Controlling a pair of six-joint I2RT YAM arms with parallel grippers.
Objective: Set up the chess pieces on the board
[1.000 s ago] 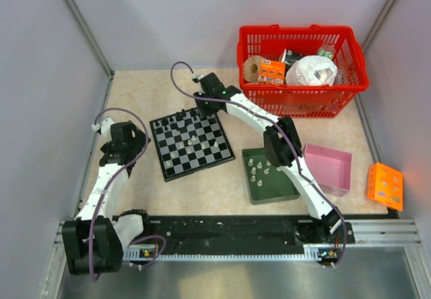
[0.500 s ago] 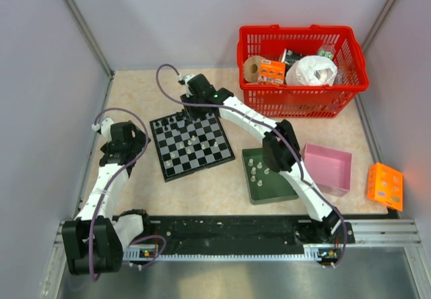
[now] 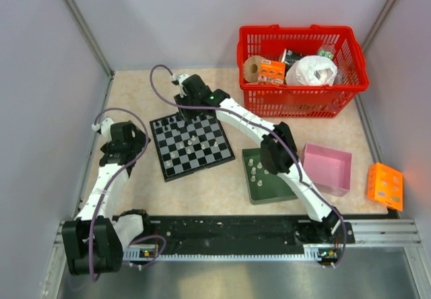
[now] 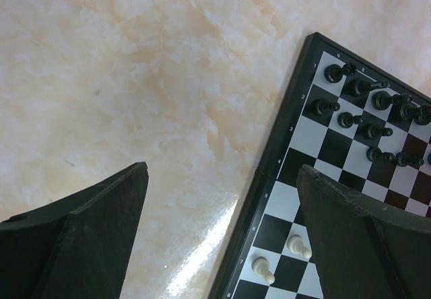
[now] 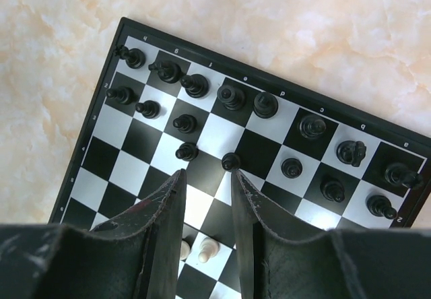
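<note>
The board (image 3: 202,157) lies at the table's middle left. Black chess pieces (image 5: 231,97) stand in two rows along its far edge. Several whitish pieces (image 3: 192,139) stand near its centre. My right gripper (image 5: 207,174) hovers over the far left part of the board, open a little, with nothing between its fingers. A black pawn (image 5: 230,161) stands just beyond its right fingertip. My left gripper (image 4: 222,171) hangs wide open and empty over the bare table at the board's left edge (image 4: 269,178). Two whitish pawns (image 4: 296,246) stand near its right finger.
A dark green tray (image 3: 277,188) right of the board holds several whitish pieces (image 3: 256,168). A pink box (image 3: 328,168) sits further right, with an orange box (image 3: 384,186) beyond it. A red basket (image 3: 303,105) of goods stands at the back right.
My right arm has swung left along the board's far edge, from its right part to its left part. The left arm has stayed still.
</note>
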